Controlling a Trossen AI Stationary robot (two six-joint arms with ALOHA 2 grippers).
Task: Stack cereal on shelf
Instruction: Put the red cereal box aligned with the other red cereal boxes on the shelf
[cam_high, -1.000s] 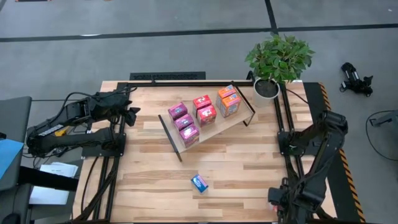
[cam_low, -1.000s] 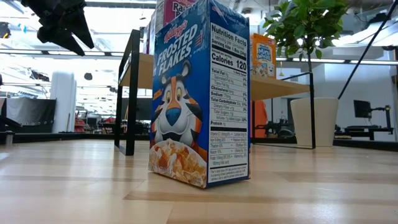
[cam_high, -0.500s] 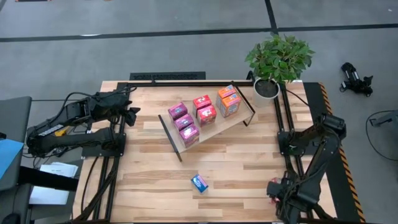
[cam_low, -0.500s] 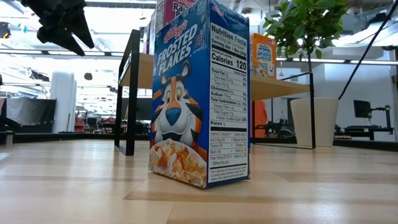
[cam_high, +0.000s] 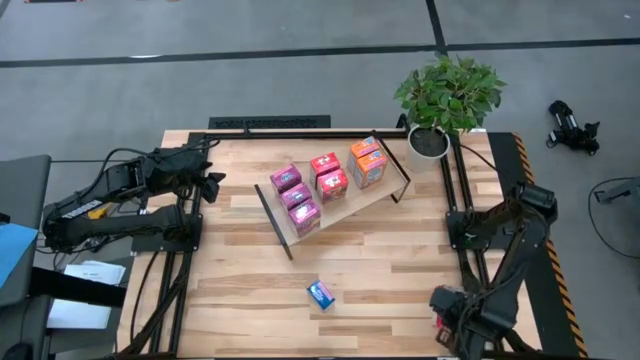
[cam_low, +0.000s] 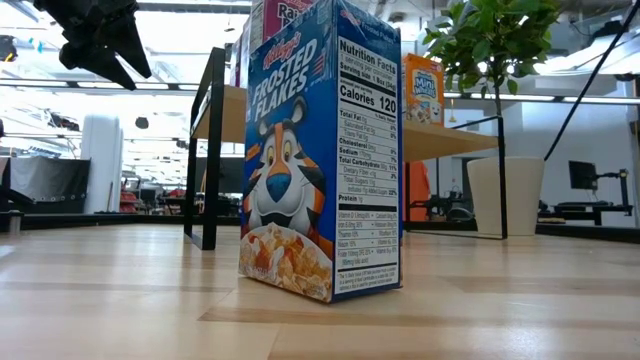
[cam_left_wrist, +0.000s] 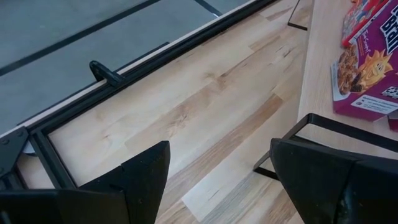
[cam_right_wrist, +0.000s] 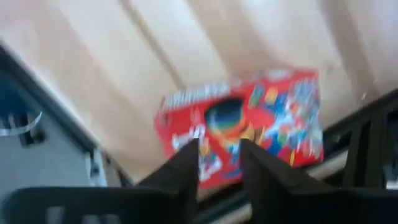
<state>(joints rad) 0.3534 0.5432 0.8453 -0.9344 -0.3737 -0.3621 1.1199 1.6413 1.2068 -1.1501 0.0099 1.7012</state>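
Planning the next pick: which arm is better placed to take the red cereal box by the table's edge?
Right. Its gripper is right at the red box; the left gripper waits far off beside the shelf.

The shelf, a light-wood board with thin black end brackets, lies slanted across the upper middle of the high view. On it stand seven small cereal boxes in three groups: three magenta-pink boxes at its left, two red boxes in the middle, two orange boxes at its right. A blue Frosted Flakes box stands upright alone, lower centre. A red cereal box lies flat at the bench's edge, in the right wrist view.
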